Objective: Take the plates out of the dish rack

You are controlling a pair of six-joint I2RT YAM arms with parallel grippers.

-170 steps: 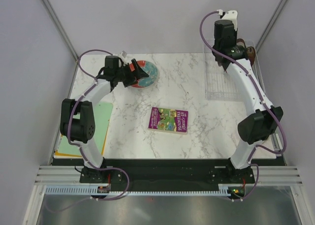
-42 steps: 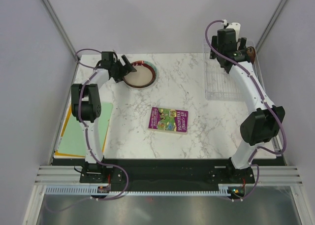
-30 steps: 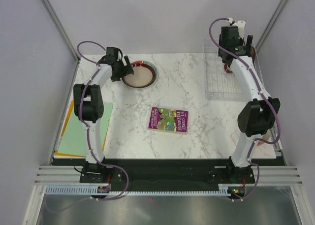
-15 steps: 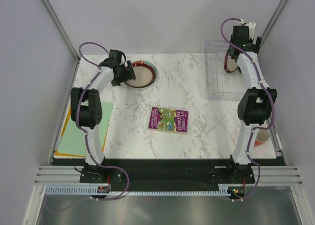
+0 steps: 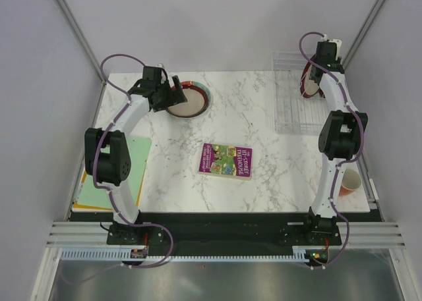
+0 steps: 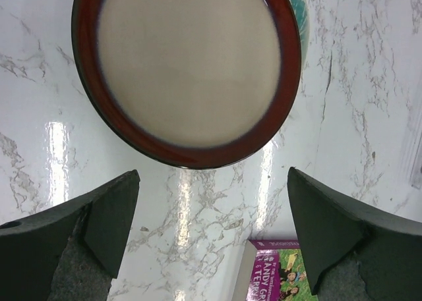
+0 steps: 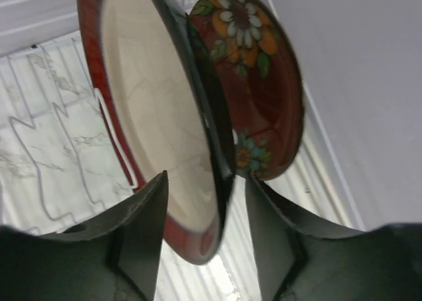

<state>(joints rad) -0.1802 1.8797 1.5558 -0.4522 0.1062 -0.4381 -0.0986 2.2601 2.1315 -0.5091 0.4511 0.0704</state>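
Cream-centred plate (image 7: 158, 130) stands in dish rack (image 5: 290, 110) between right jaws (apart); left jaws also apart.

Lower plate (image 6: 305, 14): only a teal sliver showed at upper right, the rest hidden under the cream-centred plate (image 6: 188, 64).
Cream-centred plate: its top was cut off by the frame edge.
Book (image 6: 273, 278): was cut off at the bottom edge.
Flowered plate (image 7: 264, 83): its left part was hidden behind the front plate (image 7: 158, 116).
Orange cup (image 5: 350, 181): was partly hidden behind the right arm (image 5: 339, 133).
Right gripper (image 7: 208, 178): contact with the front plate's rim could not be told.
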